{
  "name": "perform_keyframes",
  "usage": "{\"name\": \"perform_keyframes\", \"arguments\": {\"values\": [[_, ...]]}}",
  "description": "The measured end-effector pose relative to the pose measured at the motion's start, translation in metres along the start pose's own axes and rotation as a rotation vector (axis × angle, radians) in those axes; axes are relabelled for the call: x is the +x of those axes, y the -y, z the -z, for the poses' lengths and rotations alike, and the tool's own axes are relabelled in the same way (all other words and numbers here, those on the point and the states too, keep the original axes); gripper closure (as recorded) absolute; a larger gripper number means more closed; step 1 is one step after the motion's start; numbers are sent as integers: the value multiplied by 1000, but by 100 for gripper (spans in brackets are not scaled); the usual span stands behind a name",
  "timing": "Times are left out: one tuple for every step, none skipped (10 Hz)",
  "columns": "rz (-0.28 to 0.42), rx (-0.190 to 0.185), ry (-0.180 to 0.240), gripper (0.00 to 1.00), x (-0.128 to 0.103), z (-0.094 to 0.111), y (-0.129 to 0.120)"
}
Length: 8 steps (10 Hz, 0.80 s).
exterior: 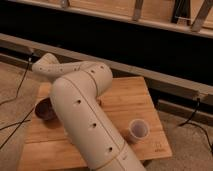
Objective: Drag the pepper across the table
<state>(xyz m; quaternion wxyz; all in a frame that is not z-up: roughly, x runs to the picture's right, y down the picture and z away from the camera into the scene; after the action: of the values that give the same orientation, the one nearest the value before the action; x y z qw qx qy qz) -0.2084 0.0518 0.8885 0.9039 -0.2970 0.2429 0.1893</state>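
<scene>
The honey-coloured wooden table (125, 102) fills the middle of the camera view. My thick cream arm (85, 120) rises from the bottom edge, bends over the table and reaches left, ending past the table's far left corner at a wrist (44, 65). The gripper lies beyond that wrist, hidden by the arm, and it is shut. The pepper is hidden from view; I cannot tell whether anything is held.
A dark purple bowl (46, 109) sits at the table's left edge, partly behind the arm. A small cup (138, 129) stands near the front right. A dark wall with a ledge (150, 75) runs behind the table. Cables (20, 85) trail on the floor at left.
</scene>
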Motion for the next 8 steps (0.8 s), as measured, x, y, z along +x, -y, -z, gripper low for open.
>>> {"name": "perform_keyframes", "arguments": {"values": [[0,6,8,100,-3,1,-1],[0,12,18,100,-7,3,-2],[0,16,27,100,-11,4,-3],[3,18,34,100,-14,4,-4],[6,19,40,100,-18,4,-6],[10,22,48,100,-22,4,-9],[15,24,51,100,-25,4,-11],[24,28,55,100,-29,3,-14]]}}
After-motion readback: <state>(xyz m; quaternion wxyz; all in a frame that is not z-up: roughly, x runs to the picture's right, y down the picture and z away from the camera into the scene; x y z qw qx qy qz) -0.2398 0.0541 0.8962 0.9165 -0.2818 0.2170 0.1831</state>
